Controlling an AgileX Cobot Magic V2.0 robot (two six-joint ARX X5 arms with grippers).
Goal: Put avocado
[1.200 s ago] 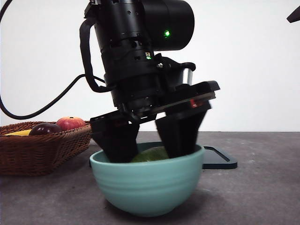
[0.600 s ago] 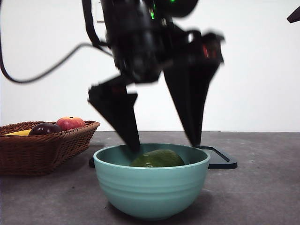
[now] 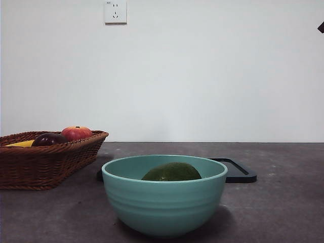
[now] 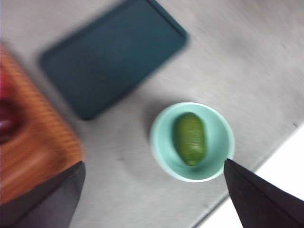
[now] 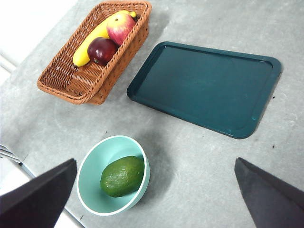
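Observation:
The dark green avocado (image 3: 171,172) lies inside the teal bowl (image 3: 164,205) at the front middle of the table. It also shows in the left wrist view (image 4: 190,138) and in the right wrist view (image 5: 122,176). My left gripper (image 4: 152,164) is open and empty, high above the bowl (image 4: 161,154) and out of the front view. My right gripper (image 5: 155,161) is open and empty, also high over the table. It shows only as a black tip (image 3: 321,26) at the top right corner of the front view.
A wicker basket (image 3: 48,162) at the left holds a red apple-like fruit (image 3: 76,133), a dark purple fruit (image 3: 48,139) and a banana (image 5: 92,40). A dark teal tray (image 5: 209,88) lies flat behind the bowl.
The left gripper has risen out of the bowl with its jaws open and has gone up out of the front view. The avocado has stayed in the bowl.

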